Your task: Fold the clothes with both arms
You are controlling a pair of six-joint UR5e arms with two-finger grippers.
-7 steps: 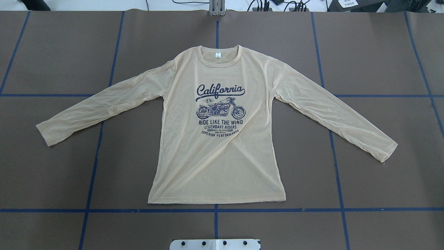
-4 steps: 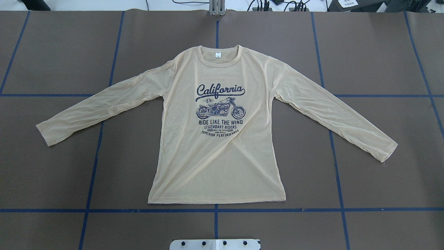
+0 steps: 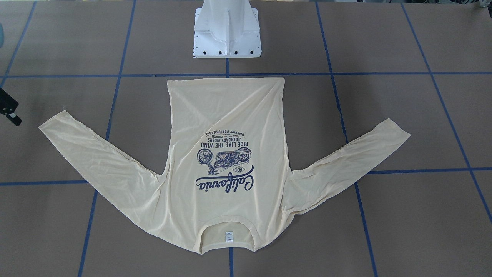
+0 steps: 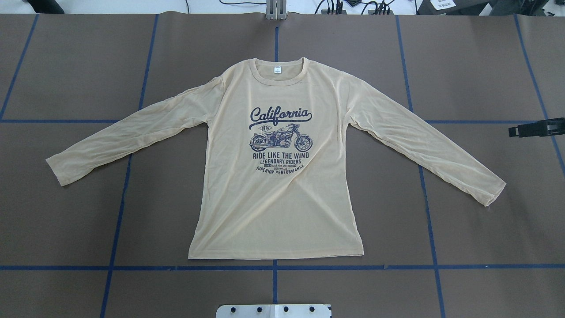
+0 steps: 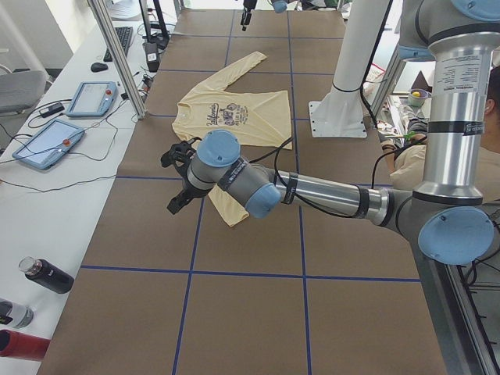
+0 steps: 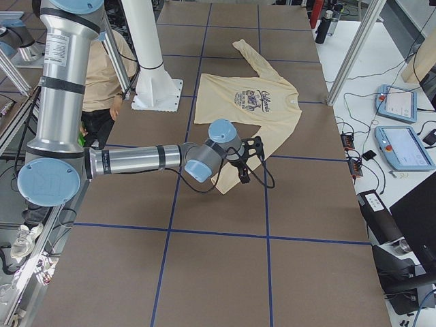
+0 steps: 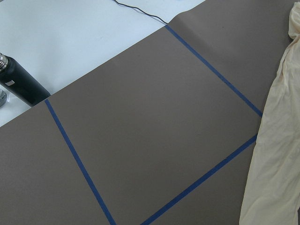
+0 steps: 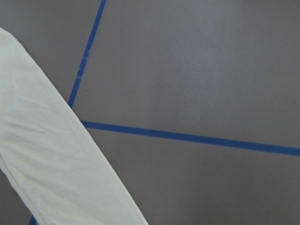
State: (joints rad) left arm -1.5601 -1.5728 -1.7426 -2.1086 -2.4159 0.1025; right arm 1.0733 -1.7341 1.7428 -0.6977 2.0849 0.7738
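Blue tape lines [image 4: 176, 267] grid the brown table cover [image 4: 476, 70]; a white bench [image 5: 47, 203] alongside carries tablets [image 5: 94, 99] and bottles [image 5: 47, 275].

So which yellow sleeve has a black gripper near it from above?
The pale yellow shirt's sleeve on the robot's right: the black right gripper shows beside it only.

Blue-taped table [image 4: 485, 66]; black bottle [image 7: 21, 86]; perhaps a tablet [image 5: 47, 142]
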